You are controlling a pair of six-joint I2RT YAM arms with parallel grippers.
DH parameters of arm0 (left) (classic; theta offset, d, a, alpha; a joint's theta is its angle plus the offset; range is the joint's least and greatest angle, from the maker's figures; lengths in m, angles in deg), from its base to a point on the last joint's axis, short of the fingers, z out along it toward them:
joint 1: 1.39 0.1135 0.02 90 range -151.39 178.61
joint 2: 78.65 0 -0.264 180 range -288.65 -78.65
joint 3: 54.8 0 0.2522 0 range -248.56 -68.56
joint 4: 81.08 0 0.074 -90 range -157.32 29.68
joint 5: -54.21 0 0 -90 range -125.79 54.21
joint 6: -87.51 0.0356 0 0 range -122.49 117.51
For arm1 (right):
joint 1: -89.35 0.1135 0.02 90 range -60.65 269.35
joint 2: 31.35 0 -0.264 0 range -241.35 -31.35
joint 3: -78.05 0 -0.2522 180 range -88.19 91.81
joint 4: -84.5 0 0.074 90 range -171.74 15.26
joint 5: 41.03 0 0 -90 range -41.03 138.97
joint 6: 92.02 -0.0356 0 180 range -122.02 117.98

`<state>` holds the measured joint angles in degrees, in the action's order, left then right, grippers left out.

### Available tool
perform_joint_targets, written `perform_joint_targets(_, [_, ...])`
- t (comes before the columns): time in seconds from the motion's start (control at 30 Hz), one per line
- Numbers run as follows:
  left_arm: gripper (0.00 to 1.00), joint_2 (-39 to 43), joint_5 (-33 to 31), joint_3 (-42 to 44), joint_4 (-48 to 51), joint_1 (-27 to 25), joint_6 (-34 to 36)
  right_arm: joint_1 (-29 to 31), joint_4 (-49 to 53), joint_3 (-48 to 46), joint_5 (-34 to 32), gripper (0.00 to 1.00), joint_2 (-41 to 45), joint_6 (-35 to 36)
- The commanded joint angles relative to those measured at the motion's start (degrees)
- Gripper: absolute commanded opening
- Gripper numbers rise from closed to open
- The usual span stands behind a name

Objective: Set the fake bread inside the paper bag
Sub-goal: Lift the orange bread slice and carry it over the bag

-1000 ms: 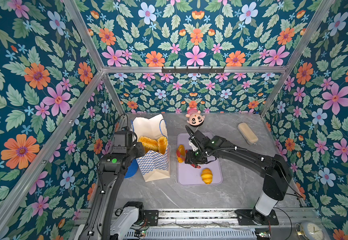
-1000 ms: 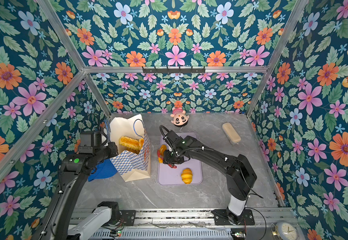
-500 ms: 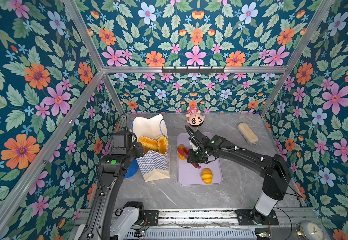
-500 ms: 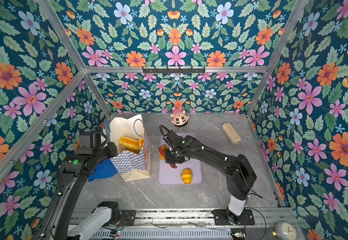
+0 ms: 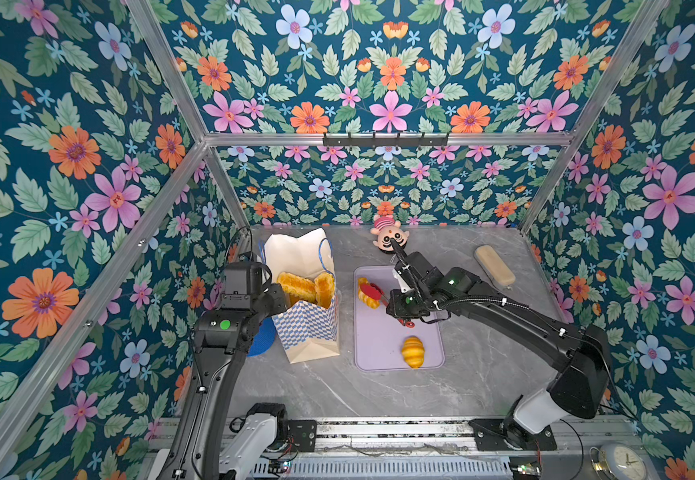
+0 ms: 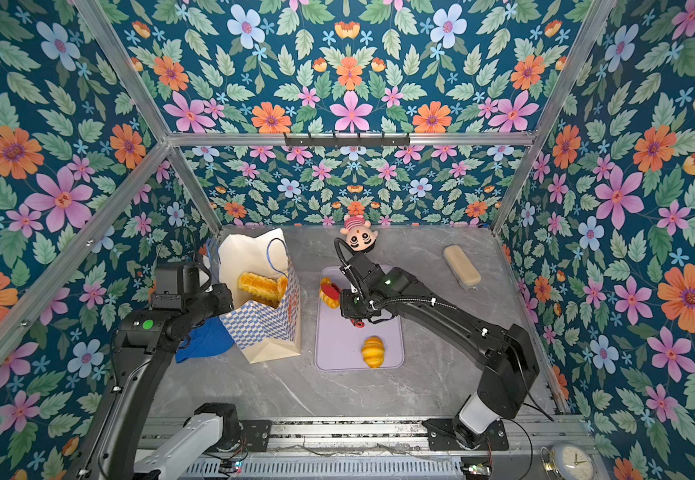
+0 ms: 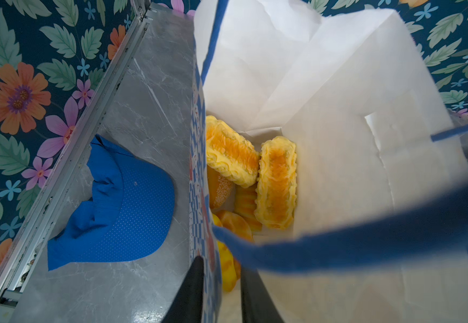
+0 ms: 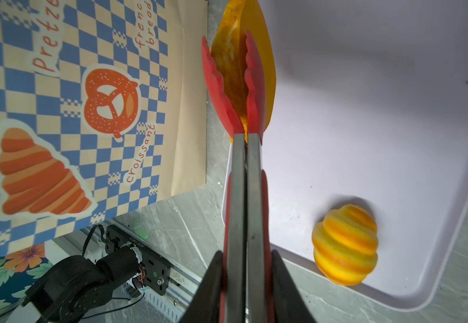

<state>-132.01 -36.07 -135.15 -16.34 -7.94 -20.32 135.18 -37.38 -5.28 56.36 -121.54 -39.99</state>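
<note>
Since a second ago the tongs (image 8: 238,195) have gone from spread to squeezed together. Their two red tips now pinch one flat golden piece of bread (image 5: 369,300) from both sides. The right gripper (image 8: 245,285) is clenched on the tongs' two grey handles, pressing them nearly together. The pinched bread is over the far left part of the tray (image 5: 383,332), on the side facing the paper bag (image 5: 312,328). Whether it is touching the tray cannot be told.

A second bread, a striped croissant (image 5: 412,351), lies loose on the near end of the tray, which makes two breads at the tray.

The one paper bag stands upright just beside the tray's left edge, with its mouth open. The left gripper (image 7: 223,279) is part open around the bag's wall, one finger outside and one inside. Two ridged loaves (image 7: 230,151) lie on top inside the bag, side by side and touching. At least four more golden pieces are partly hidden beneath them.

One blue cap (image 7: 120,212) lies on the table beyond the bag, on the side away from the tray. One doll head (image 5: 389,237) sits just past the tray's far end. One beige block (image 5: 495,266) lies well apart from the tray, to the right of its far end.
</note>
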Motion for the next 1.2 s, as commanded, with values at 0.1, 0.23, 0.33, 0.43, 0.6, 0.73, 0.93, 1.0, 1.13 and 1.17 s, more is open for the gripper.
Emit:
perform_joint_targets(0.1, [0.26, 0.0, -1.1, -1.2, 1.2, 0.0, 0.2, -1.5, 1.1, 3.1, -0.5, 0.26, 3.5, 2.0])
perform_joint_targets(0.23, [0.25, -0.1, -1.7, -1.7, 1.7, 0.0, 0.3, -1.6, 2.4, 6.2, -0.8, 0.26, 4.5, 3.1])
perform_joint_targets(0.33, [0.23, -0.1, -2.0, -2.0, 2.1, 0.0, 0.4, -1.6, 3.3, 9.1, -0.9, 0.26, 4.8, 4.0])
perform_joint_targets(0.43, [0.18, 0.0, -2.1, -2.1, 2.3, 0.0, 0.5, -1.7, 4.2, 12.5, -1.2, 0.26, 4.7, 4.9])
perform_joint_targets(0.6, [0.14, 0.0, -2.1, -2.2, 2.4, 0.0, 0.6, -1.7, 5.2, 19.1, -1.0, 0.26, 3.5, 6.0])
perform_joint_targets(0.73, [0.10, 0.2, -2.1, -1.9, 2.4, 0.0, 0.5, -1.7, 4.8, 24.2, 0.4, 0.26, 2.1, 6.6])
perform_joint_targets(0.93, [0.07, 0.2, -1.5, -1.7, 2.0, 0.0, 0.4, -1.6, 1.9, 30.2, 4.6, 0.25, 0.0, 7.2])
perform_joint_targets(1.0, [0.07, 0.2, -1.2, -1.5, 1.9, 0.0, 0.2, -1.6, 1.1, 32.4, 6.3, 0.24, -1.0, 7.2])
perform_joint_targets(1.13, [0.07, 0.2, -1.1, -1.3, 1.8, 0.0, 0.2, -0.2, 1.1, 38.5, 8.1, 0.24, -4.0, 8.2])
perform_joint_targets(1.17, [0.07, 0.2, -1.2, -1.2, 1.7, 0.0, 0.2, 0.5, 2.0, 40.7, 7.5, 0.24, -5.2, 8.7])
